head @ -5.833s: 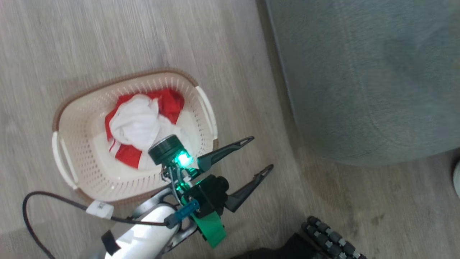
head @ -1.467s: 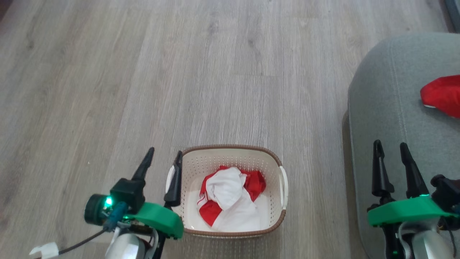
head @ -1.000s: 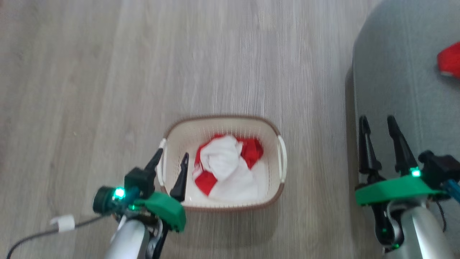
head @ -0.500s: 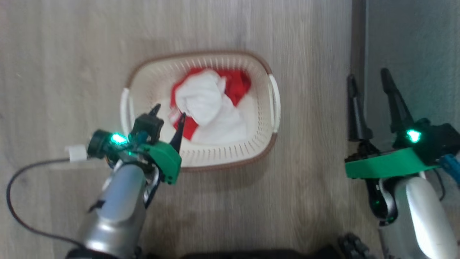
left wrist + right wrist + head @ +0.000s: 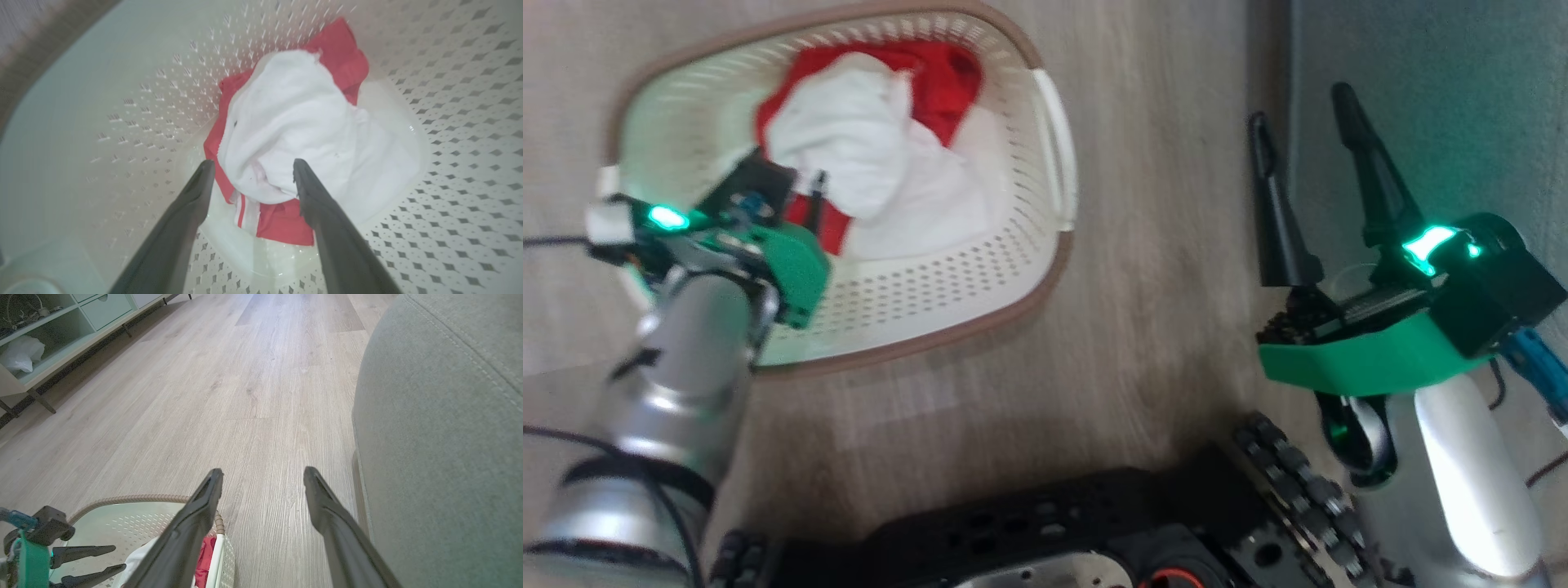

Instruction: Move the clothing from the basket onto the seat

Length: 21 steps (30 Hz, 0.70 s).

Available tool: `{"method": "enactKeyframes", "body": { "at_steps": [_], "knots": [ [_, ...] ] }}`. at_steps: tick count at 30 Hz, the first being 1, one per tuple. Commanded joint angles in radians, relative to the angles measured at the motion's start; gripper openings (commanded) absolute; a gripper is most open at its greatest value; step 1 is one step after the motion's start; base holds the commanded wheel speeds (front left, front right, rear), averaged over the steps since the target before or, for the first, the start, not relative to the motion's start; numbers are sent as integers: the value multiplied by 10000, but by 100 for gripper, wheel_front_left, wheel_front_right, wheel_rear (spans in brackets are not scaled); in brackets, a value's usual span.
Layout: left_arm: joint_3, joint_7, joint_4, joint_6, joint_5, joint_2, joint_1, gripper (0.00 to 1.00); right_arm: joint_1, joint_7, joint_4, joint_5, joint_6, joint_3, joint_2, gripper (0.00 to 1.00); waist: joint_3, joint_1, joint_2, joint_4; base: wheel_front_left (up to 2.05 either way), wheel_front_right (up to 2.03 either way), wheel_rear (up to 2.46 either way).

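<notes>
- The step in hand, as I judge it: the left claw (image 5: 253,163) reaches into the basket (image 5: 931,278) to take the clothing (image 5: 294,122).
- The clothing lies bunched on the basket's bottom. A white mound sits on top, with red cloth showing at its far and near edges. A red part with white stripes lies nearest the claw.
- To do this well, lower the claw straight onto the white mound so that one finger lands on each side of a thick fold. Then close deep enough to gather the red layer beneath; a shallow pinch would likely lift only one loose layer.
- Keep both fingers off the basket's perforated wall, or the light basket may drag or tip on the lift.
- Raise the cloth until its trailing ends clear the basket's rim. Only then swing it to the seat (image 5: 1421,65), which stands right of the basket across a strip of floor (image 5: 1176,245).
- Left arm: the forearm crosses the basket's near-left rim, wrist tilted down, claw inside the basket. Its fingers stand apart and empty, tips at the clothing's near edge. Whether they touch the cloth cannot be told.
- Right arm: it hangs well right of the basket, beside the seat's edge. The right claw (image 5: 1301,104) is spread wide and holds nothing.
</notes>
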Motion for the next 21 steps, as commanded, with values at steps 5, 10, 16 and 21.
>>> {"method": "enactKeyframes", "body": {
  "at_steps": [5,10,16,21],
  "knots": [
    [66,-51,1090,142,164,664,-687,100,208,-65,-527,172,-2,598,51,100,969,-1,0,-920,0,0,0],
    [-205,29,2083,158,348,697,-1467,100,348,-65,-643,304,-2,735,52,100,1194,-1,0,-1081,0,0,0],
    [-498,650,2452,229,495,563,-2026,100,564,-65,-710,435,-2,780,52,100,1363,-1,0,-1193,0,0,0],
    [-723,1277,2554,297,601,545,-2240,100,729,-65,-810,513,-2,826,52,100,1466,-1,0,-1284,0,0,0]
  ]
}}
